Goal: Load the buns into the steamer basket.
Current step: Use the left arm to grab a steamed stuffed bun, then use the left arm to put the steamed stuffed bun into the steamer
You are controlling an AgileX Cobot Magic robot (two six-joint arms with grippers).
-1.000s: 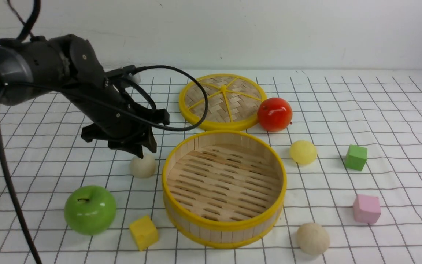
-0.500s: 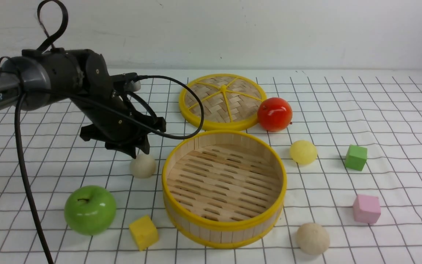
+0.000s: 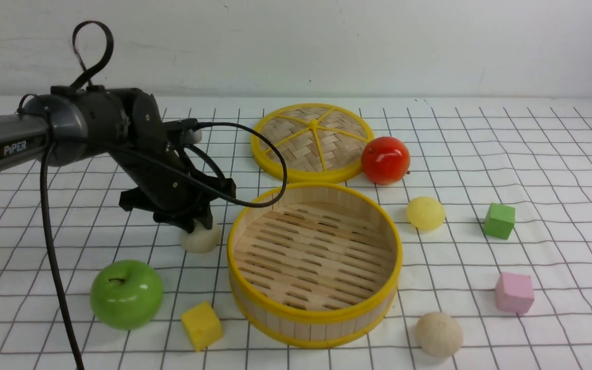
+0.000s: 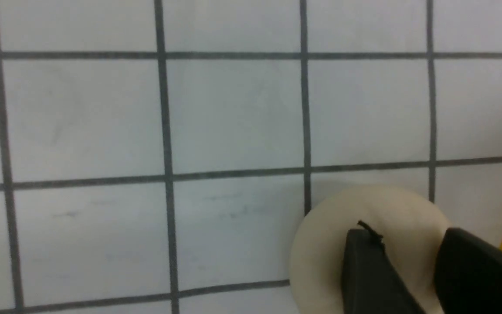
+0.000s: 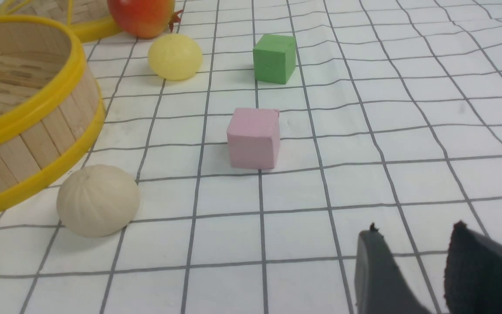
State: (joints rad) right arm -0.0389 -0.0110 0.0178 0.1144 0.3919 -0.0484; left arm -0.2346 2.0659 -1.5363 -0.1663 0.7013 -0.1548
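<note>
A table (image 3: 573, 110) stands against a pale wall, covered by a white cloth (image 3: 558, 169) printed with a dark grid. Near its middle sits the steamer basket (image 3: 314, 319), round, made of bamboo slats with yellow rims, its slotted floor bare.

All three buns lie on the cloth outside it. The first cream bun (image 3: 203, 241) is just beside the basket's left wall. The left gripper (image 3: 197, 223) is down over this bun, at the end of a black arm (image 3: 70, 133) that reaches in from the table's left edge, with a dark cable (image 3: 54, 257) looping around it. The pincer's two dark fingers (image 4: 364, 270) stand a little apart, the gap narrower than the bun. Their tips are at the bun's top, not around its sides. I cannot tell whether they touch it.

The pale yellow bun (image 3: 425, 213) lies right of the basket, near a red pomegranate (image 3: 385, 160). The second cream bun (image 3: 439, 334) lies close to the front edge, just beside the basket's right front wall.

The right gripper (image 5: 414, 235) shows only in its own wrist camera. It is well above bare cloth, its fingers apart with nothing between them.

A flat woven lid (image 3: 312, 141) lies beyond the basket, toward the far edge, with the red pomegranate against its right rim. A green apple (image 3: 126, 293) and a yellow cube (image 3: 201, 325) sit toward the front left corner. A green cube (image 3: 499, 220) and a pink cube (image 3: 514, 292) sit on the right side.
</note>
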